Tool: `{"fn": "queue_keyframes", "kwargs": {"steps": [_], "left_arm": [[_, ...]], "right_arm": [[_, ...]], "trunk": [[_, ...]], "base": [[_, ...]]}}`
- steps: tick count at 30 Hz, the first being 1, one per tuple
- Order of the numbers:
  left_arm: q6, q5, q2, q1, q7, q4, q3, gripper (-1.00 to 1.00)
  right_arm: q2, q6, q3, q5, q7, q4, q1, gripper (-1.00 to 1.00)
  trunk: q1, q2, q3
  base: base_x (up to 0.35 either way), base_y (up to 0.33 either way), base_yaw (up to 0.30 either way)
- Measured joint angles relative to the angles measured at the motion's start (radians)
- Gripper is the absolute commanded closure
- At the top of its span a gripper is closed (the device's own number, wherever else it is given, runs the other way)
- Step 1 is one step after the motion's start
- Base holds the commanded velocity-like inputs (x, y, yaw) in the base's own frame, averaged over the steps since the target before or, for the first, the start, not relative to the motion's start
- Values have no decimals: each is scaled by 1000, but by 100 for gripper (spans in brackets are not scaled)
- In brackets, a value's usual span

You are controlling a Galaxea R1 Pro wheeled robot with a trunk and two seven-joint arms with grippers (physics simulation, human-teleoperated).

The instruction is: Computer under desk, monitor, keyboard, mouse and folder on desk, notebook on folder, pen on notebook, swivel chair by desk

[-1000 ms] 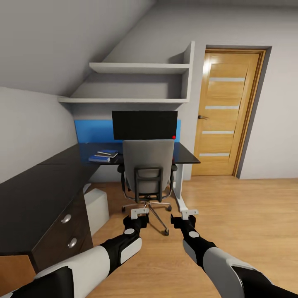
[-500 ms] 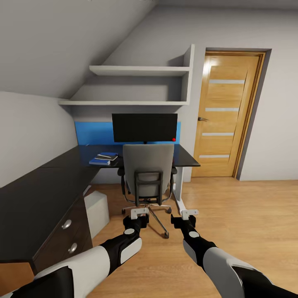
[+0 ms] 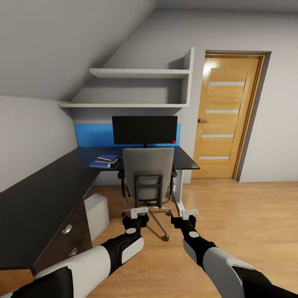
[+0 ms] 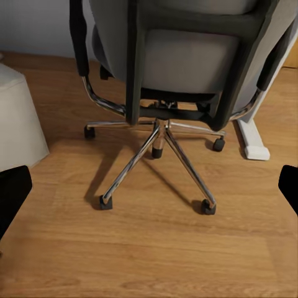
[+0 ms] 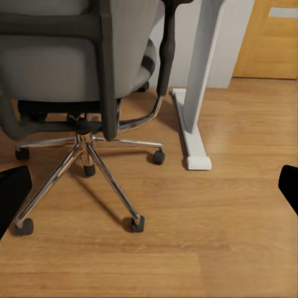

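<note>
Status: monitor (image 3: pixel 145 129) on desk (image 3: pixel 49 186); folder (image 3: pixel 100 164) stack on desk; computer (image 3: pixel 96 209) under desk; swivel chair (image 3: pixel 148 176) tucked in; keyboard, mouse unconfirmed | my left gripper (image 3: pixel 139 213) and right gripper (image 3: pixel 190 214) wide, empty

One swivel chair (image 3: pixel 149 176), one monitor (image 3: pixel 145 129)

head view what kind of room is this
Likely an attic room used as a home office: a sloped ceiling, a long black desk with a monitor and swivel chair, plus a wooden door.
</note>
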Motion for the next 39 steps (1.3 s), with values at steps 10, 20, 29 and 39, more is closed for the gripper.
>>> {"fn": "queue_keyframes", "kwargs": {"steps": [10,20,29,39], "left_arm": [[2,0,0,0,12,-5,0,-100],[3,0,0,0,11,-5,0,-100],[3,0,0,0,10,-5,-1,-100],[3,0,0,0,10,-5,-2,-100]], "right_arm": [[0,0,0,0,0,0,0,-100],[0,0,1,0,0,0,0,-100],[1,0,1,0,1,0,0,-100],[1,0,1,0,1,0,0,-100]], "trunk": [[-38,70,31],[-77,140,56],[-111,203,83],[-149,273,114]], "base": [[0,0,0],[0,0,0],[-38,-32,0],[-232,-219,0]]}}
